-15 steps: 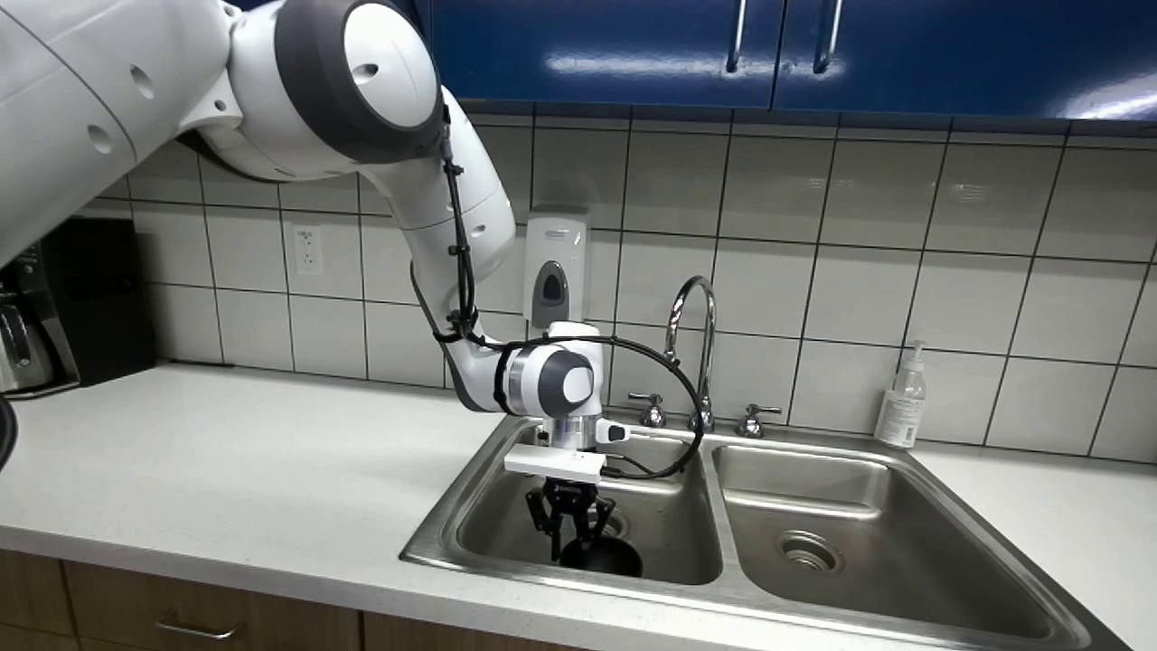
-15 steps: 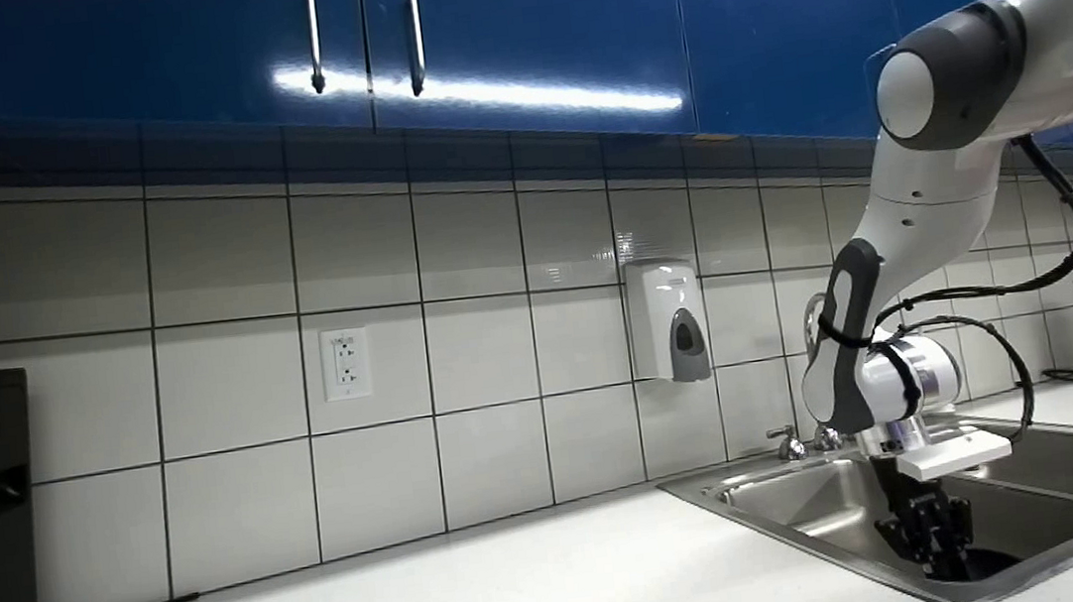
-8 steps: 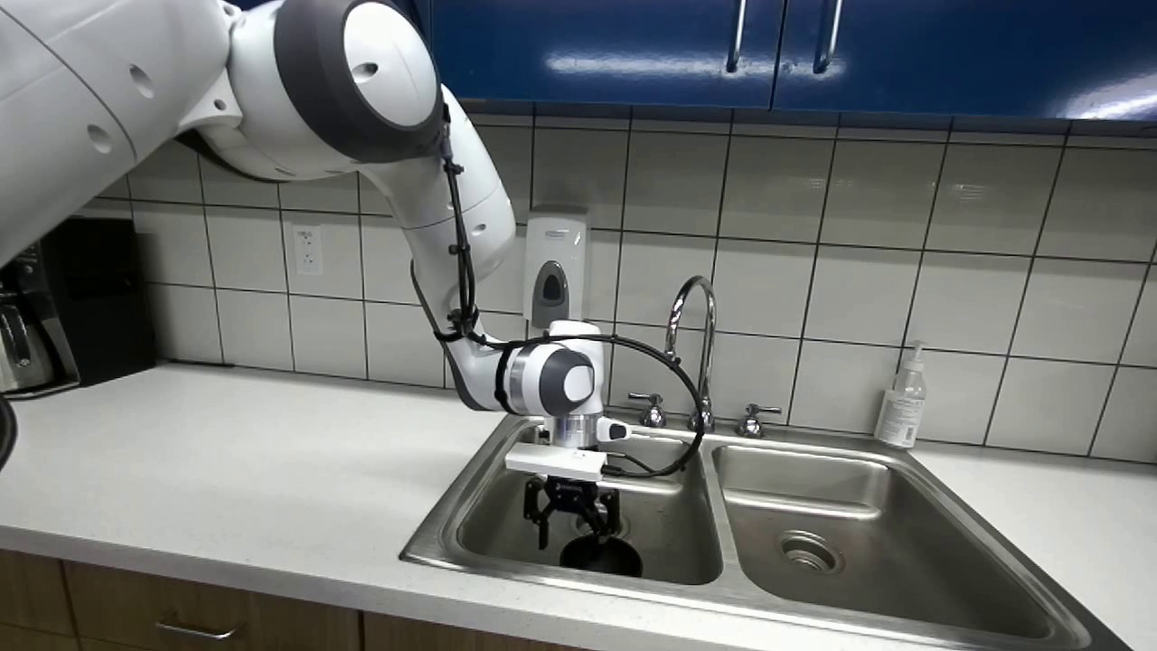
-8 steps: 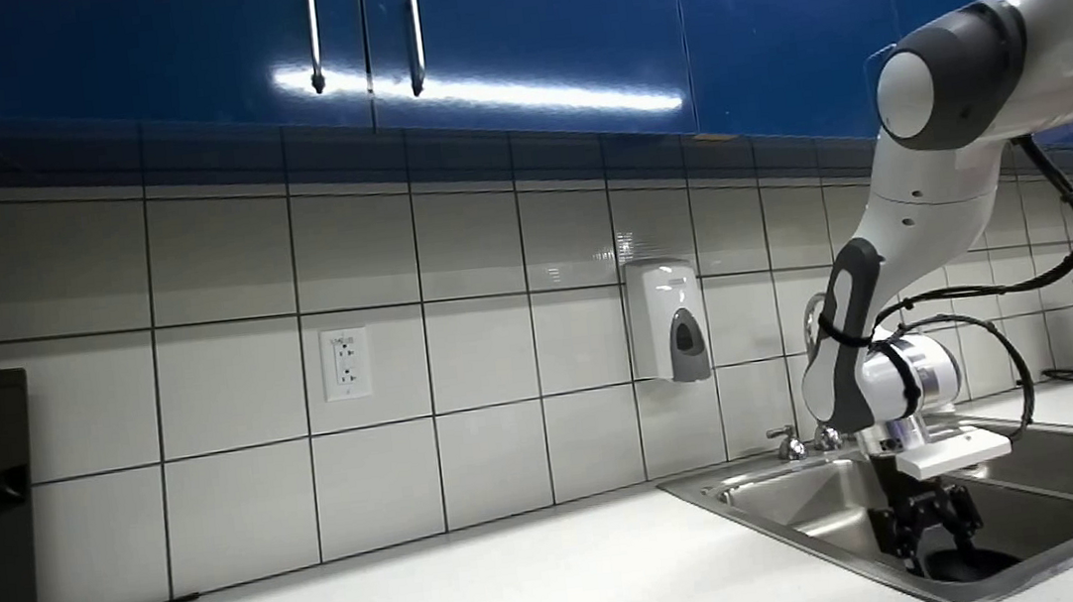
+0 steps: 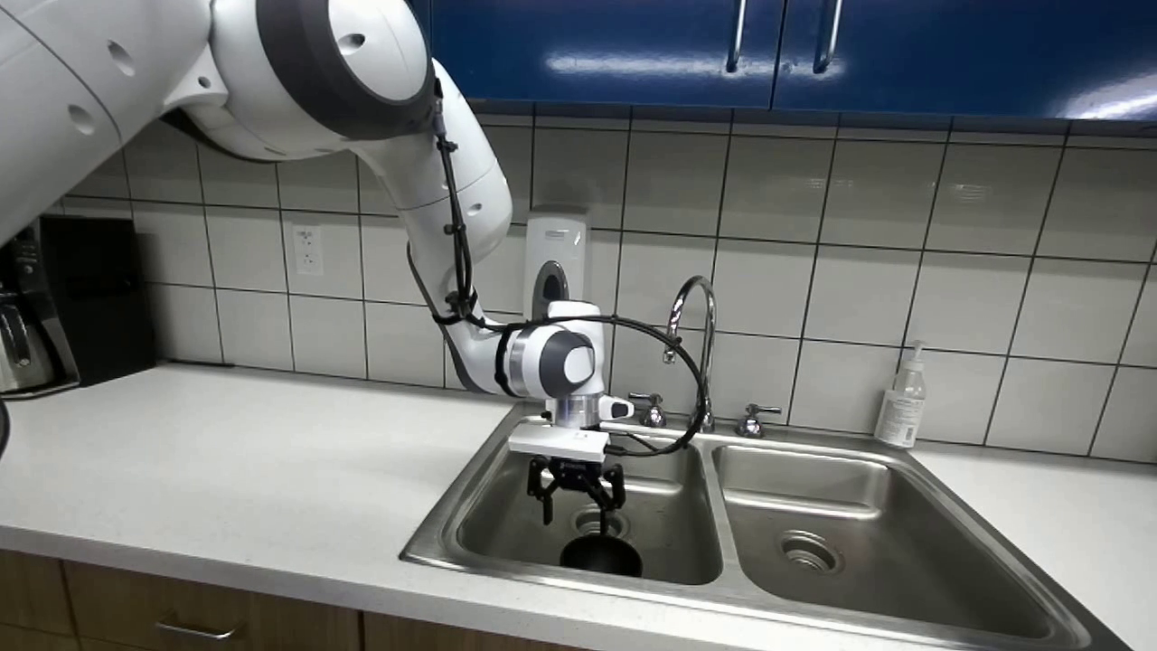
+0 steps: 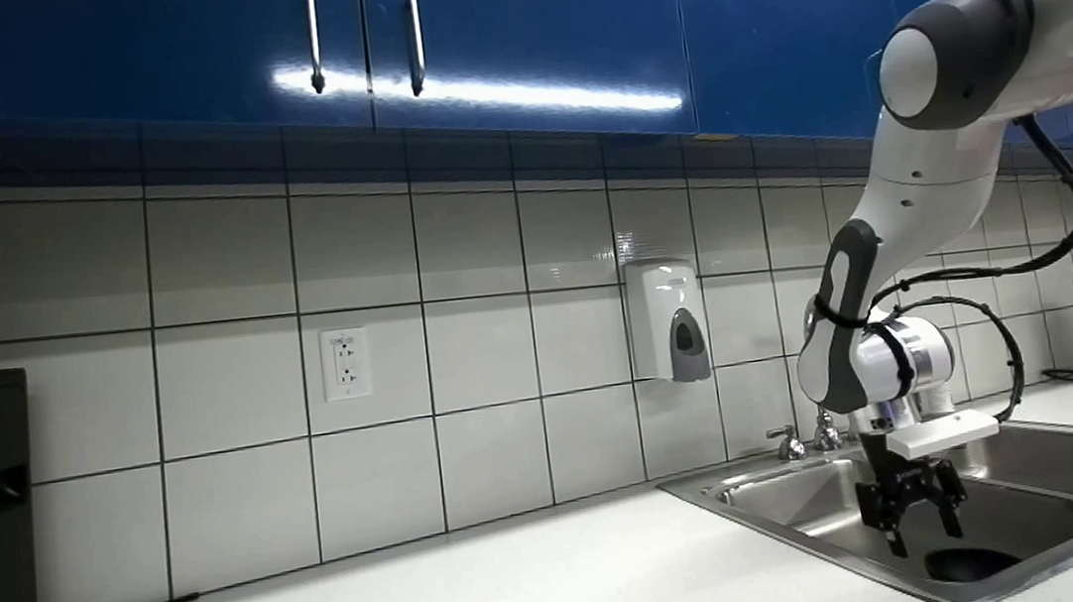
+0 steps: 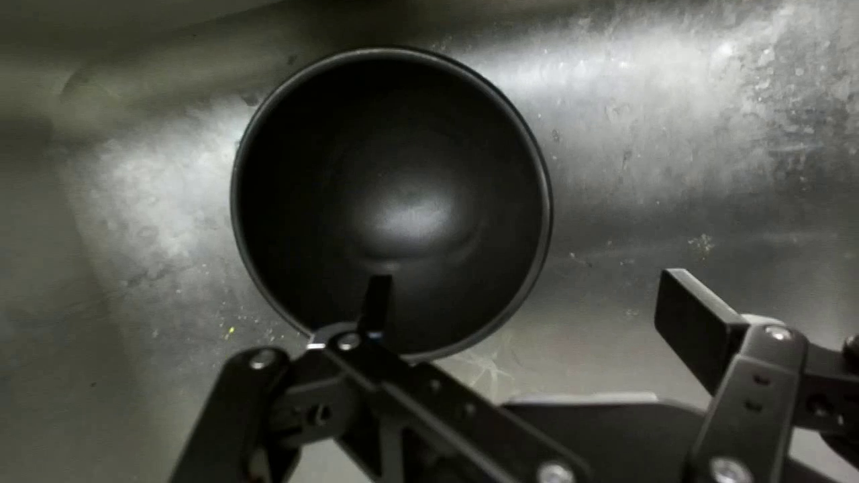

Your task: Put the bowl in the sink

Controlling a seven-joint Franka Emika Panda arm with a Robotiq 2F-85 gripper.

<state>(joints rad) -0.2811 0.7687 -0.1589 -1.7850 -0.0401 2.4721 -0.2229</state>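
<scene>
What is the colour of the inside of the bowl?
The bowl is black inside; this shows best in the wrist view.

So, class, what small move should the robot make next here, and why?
Probably raise the tool straight up: its jaws stand open, and the bowl already rests in the sink, ungripped. In the wrist view, part of the tool overlaps the bowl's rim, so sideways motion might bump it.

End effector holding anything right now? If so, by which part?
Nothing is held: the end effector is open above the bowl, which rests in the sink.
</scene>
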